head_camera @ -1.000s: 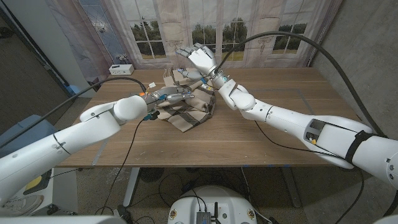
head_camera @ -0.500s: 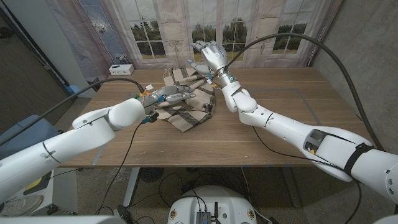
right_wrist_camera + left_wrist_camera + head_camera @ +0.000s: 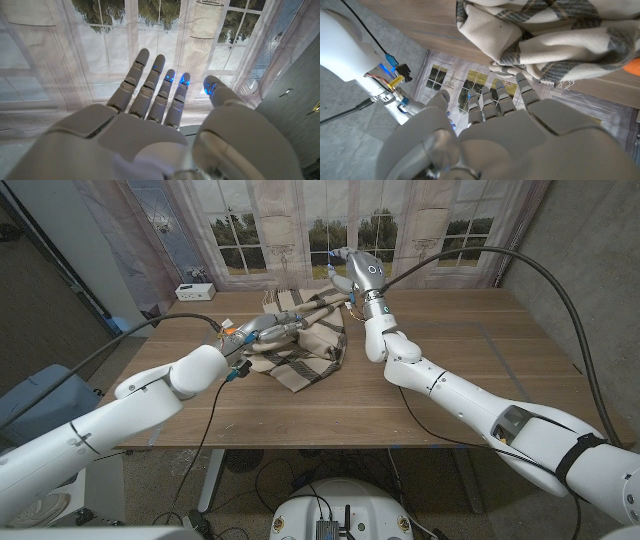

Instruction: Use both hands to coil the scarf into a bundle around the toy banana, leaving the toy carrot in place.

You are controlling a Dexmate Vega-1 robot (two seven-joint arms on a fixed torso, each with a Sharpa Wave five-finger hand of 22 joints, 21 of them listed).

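Scarf [image 3: 305, 345] lies bunched mid-tabletop [image 3: 450, 380]. My left hand [image 3: 270, 330] hovers above its left side, fingers straight and apart, gripping nothing. My right hand [image 3: 355, 270] hangs above its far side, fingers partly curled, empty.

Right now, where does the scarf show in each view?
Head view: scarf bunched mid-table, between the two arms.
Left wrist view: scarf on the wood just beyond the left hand.
Right wrist view: the camera faces the backdrop past the right hand.
Shared landmark: the window-print backdrop.
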